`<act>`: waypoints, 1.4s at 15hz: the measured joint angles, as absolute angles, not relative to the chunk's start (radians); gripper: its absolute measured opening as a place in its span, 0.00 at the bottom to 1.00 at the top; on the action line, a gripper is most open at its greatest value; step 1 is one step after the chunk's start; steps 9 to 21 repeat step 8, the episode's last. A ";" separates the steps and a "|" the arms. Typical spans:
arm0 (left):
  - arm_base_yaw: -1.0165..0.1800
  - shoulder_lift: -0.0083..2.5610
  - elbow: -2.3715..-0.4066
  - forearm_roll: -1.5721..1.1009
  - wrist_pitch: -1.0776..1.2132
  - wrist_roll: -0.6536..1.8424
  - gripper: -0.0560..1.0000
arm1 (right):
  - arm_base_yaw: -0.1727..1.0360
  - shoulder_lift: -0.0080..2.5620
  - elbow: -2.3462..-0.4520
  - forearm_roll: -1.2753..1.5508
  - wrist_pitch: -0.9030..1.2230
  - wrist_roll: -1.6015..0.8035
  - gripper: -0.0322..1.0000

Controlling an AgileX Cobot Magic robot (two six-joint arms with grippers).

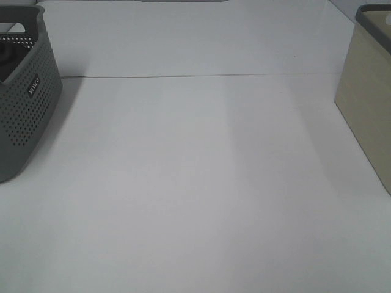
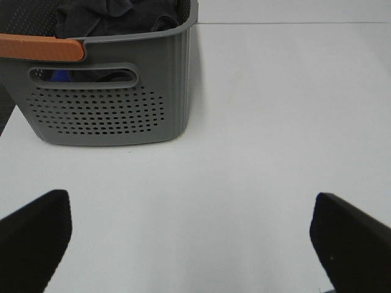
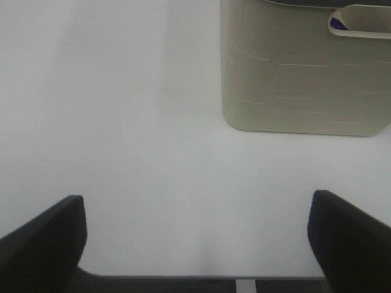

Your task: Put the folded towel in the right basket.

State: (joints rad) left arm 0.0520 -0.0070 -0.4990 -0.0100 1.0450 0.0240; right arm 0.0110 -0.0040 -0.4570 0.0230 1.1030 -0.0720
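Judging the task barely begun: both claws, left claw (image 2: 189,235) and right claw (image 3: 195,235), spread wide and empty, no folded towel visible anywhere, beige right basket (image 3: 302,76) ahead of the right claw on the tabletop (image 1: 195,183).

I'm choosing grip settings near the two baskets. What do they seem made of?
The grey basket looks like matte moulded plastic: rows of punched holes, a cut-out handle and rigid rounded corners. The beige basket also looks like smooth matte plastic, with faint moulded panel lines and a cut-out handle, though coated board can't be excluded.
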 joint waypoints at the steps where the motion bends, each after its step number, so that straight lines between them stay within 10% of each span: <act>1: 0.052 -0.007 -0.499 -0.010 1.045 0.024 0.99 | 0.011 -0.004 -0.457 0.023 1.103 -0.072 0.95; 21: 0.052 -0.007 -0.499 -0.010 1.045 0.024 0.99 | 0.011 -0.004 -0.457 0.023 1.103 -0.072 0.95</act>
